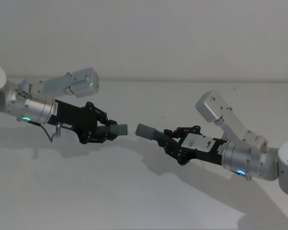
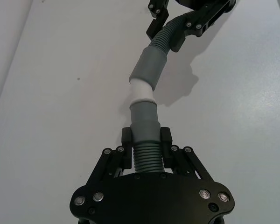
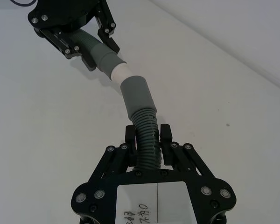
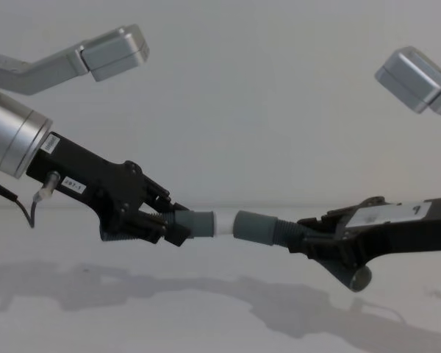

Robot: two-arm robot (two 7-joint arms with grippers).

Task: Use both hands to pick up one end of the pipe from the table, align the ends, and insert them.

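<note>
Broadly, the table (image 1: 134,191) spreads white beneath everything, and both pipe pieces are held above it, well in from its edges, roughly over the middle of its width. From the left side the left gripper (image 1: 107,132) reaches inward, its fingers clamped on the ribbed section of the white-tipped piece (image 4: 200,223); from the right side the right gripper (image 1: 167,138) comes to meet it, fingers closed on the ribbed hose of the collar piece (image 4: 256,225). Picking up looks finished for both halves. Alignment seems close but not perfect: in the left wrist view the two pieces meet at a slight angle, not in one straight line. The white tip (image 2: 142,90) sits right at the collar mouth (image 3: 130,84), and whether it has just entered or only touches the rim cannot be told; most of the white is exposed in the chest view. By my reading, what remains is straightening the two axes and pushing the tip fully home.
</note>
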